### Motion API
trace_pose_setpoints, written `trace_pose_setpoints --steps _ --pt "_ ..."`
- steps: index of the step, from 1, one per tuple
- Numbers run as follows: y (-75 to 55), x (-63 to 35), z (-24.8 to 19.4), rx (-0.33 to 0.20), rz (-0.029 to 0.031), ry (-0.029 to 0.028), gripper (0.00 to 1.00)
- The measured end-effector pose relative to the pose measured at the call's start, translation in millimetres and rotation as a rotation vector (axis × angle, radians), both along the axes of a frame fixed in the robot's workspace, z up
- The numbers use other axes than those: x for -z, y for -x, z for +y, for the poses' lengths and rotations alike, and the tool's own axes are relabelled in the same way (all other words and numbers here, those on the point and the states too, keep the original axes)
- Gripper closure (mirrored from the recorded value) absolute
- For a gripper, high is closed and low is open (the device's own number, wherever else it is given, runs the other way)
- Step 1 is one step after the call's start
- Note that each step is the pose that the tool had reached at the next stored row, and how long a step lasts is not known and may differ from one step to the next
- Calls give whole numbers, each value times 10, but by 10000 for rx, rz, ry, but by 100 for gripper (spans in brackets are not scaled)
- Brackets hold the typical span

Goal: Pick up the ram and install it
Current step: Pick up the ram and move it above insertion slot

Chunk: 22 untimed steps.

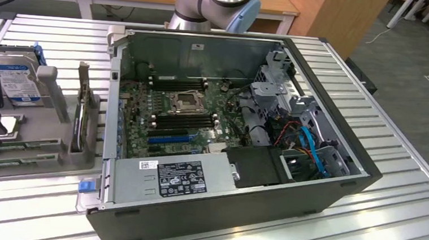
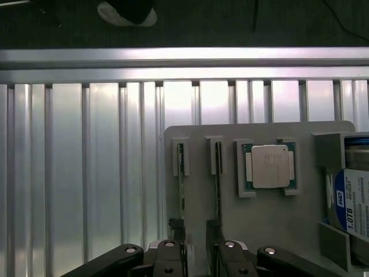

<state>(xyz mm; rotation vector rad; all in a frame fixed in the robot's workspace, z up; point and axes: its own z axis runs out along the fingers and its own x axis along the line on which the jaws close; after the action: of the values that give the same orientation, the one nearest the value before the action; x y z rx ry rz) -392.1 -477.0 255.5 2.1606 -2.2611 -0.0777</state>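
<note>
**Open gripper poised at the end of the ram sticks**

The gripper (image 2: 196,234) stands only partly open and has hold of nothing; its two fingers (image 2: 176,239) hang over the near end of a grey holder (image 2: 259,231) lying on the slatted aluminium table (image 2: 86,173).

The ram (image 2: 180,173), a thin green stick, stands on its long edge in a slot of that holder. A second stick (image 2: 218,173) stands parallel just beside it in the neighbouring slot.

Both sticks run lengthwise straight away from the gripper, so the fingers would close across a board's thin width and not along it. In the wrist view each fingertip overlaps the near end of one stick (I cannot tell which of the two the gap is centred on, or whether anything is touching).

Further along the holder lie a processor (image 2: 270,166) and a blue-labelled hard drive (image 2: 353,199).

The open computer case (image 1: 230,217) sits well apart, toward the exterior view's right, and the black memory slots (image 1: 188,121) on its motherboard look unfilled, so the install looks not yet begun.
</note>
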Motion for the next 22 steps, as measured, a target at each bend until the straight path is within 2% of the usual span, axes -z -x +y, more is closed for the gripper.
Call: trace_pose_setpoints --steps 16,22 --pt "0 150 0 0 1 0 71" --pt "-1 155 -8 -1 -1 -1 71"
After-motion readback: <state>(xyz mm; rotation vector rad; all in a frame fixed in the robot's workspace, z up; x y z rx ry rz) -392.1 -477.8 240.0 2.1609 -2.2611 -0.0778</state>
